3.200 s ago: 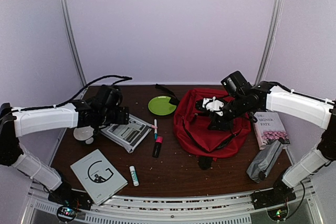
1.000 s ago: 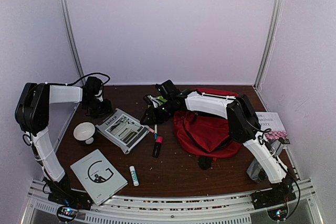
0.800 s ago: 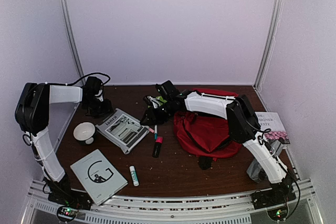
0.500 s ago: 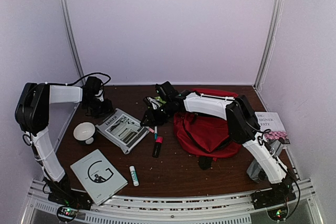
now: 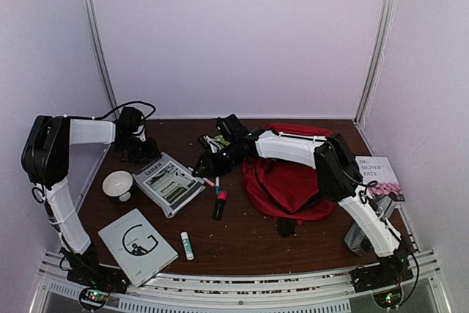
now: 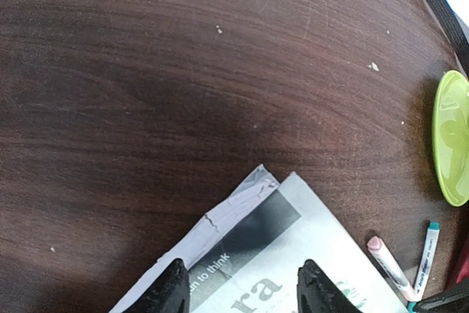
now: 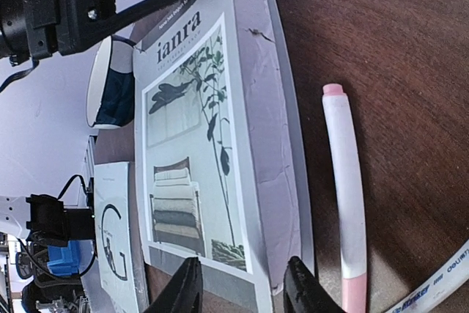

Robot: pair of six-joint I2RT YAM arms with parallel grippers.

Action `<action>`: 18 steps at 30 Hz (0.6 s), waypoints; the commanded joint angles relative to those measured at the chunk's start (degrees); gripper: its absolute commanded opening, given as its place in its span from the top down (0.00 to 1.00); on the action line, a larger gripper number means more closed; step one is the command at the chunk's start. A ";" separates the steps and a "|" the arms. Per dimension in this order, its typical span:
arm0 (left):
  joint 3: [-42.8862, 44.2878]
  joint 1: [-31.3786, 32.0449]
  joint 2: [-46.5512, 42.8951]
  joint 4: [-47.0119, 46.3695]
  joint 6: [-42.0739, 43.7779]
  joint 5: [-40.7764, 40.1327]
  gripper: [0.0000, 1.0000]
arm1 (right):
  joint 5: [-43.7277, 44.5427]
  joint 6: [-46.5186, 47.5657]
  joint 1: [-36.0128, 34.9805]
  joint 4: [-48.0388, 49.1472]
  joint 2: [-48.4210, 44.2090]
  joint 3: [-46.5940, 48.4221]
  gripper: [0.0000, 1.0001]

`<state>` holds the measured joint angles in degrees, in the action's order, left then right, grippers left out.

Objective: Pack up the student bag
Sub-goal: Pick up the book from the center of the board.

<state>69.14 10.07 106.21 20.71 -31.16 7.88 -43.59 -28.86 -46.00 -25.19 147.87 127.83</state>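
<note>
The red student bag (image 5: pixel 289 185) lies right of centre with its mouth towards the back. The "ianra" magazine (image 5: pixel 170 181) lies left of centre. My left gripper (image 5: pixel 141 153) is open, its fingertips over the magazine's far left corner (image 6: pixel 293 269) in the left wrist view (image 6: pixel 245 295). My right arm reaches left across the table. My right gripper (image 5: pixel 206 166) is open at the magazine's right edge. In the right wrist view (image 7: pixel 242 291) its fingertips straddle that edge of the magazine (image 7: pixel 198 130), beside a pink pen (image 7: pixel 344 181).
Pens (image 5: pixel 217 181) and a highlighter (image 5: pixel 220 207) lie between the magazine and the bag. A bowl (image 5: pixel 117 185), a "G" book (image 5: pixel 138 245) and a glue stick (image 5: pixel 187 245) are at front left. A green plate (image 6: pixel 453 137) is at the back. Another book (image 5: pixel 377 174) and a grey pouch (image 5: pixel 359 236) are at right.
My right gripper left the bag and crossed to the magazine's right edge, then crept left and nearer. The magazine turned slightly. The left gripper stays at its far corner.
</note>
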 commanded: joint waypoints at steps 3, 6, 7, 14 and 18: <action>-0.38 -0.40 0.35 -3.02 0.12 1.76 0.48 | 2.86 -1.46 -0.55 -0.97 -1.01 -4.62 0.59; -0.50 -0.33 0.29 -3.13 0.08 1.88 0.48 | 1.27 -2.22 -1.04 0.25 -0.30 -4.36 0.58; -0.50 -0.31 0.31 -3.14 -0.03 1.93 0.48 | -0.20 -2.68 -1.14 1.54 -0.04 -4.32 0.60; -0.59 -0.05 0.12 -3.13 0.30 2.14 0.48 | -7.61 -8.06 -1.44 9.21 1.34 -4.52 0.85; -0.51 -0.07 -0.07 -3.13 0.42 2.21 0.48 | -8.06 -7.67 -1.34 9.78 -0.08 -5.21 1.00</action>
<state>69.01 10.07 106.24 19.38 -31.18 9.30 -49.08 -35.40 -47.03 -18.94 148.11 123.57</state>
